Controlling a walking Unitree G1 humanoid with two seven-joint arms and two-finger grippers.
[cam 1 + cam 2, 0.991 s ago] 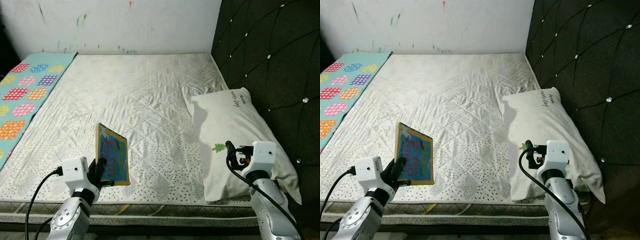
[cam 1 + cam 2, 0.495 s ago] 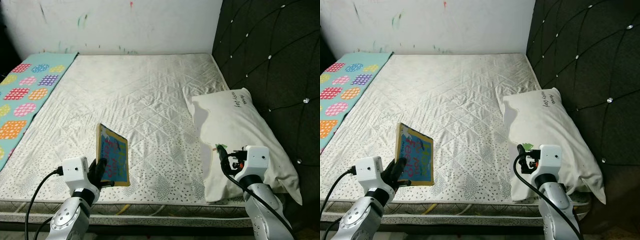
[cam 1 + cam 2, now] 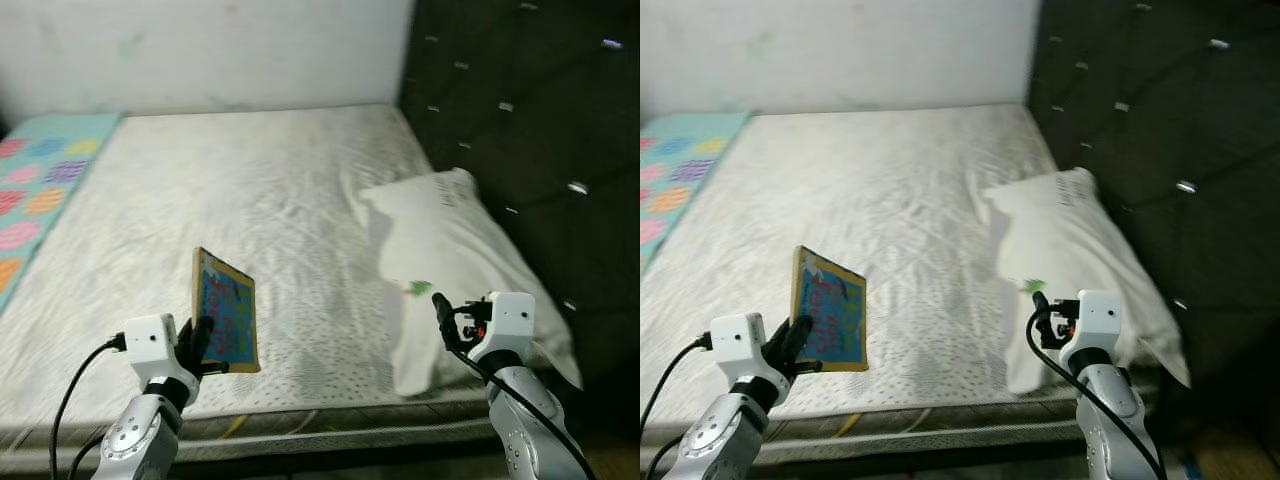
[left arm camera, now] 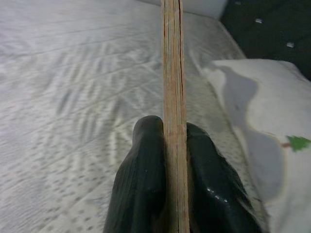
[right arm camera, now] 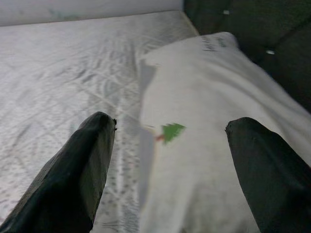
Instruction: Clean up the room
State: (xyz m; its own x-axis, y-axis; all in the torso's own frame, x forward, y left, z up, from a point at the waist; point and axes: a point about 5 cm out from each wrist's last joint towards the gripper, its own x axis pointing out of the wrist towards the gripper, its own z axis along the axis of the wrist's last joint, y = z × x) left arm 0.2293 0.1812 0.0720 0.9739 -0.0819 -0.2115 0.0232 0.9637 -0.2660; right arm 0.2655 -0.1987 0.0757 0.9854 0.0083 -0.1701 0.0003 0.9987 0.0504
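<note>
Between left pincer (image 4: 175, 167) fingers — book (image 3: 225, 312)

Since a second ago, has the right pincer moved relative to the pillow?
Yes. The right pincer has moved only slightly, still beside the pillow's green tree print; the camera also turned.

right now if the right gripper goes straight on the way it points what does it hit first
Most likely the white pillow: the right gripper has its fingers open toward it, around the green tree print. Depth is unclear.
</note>
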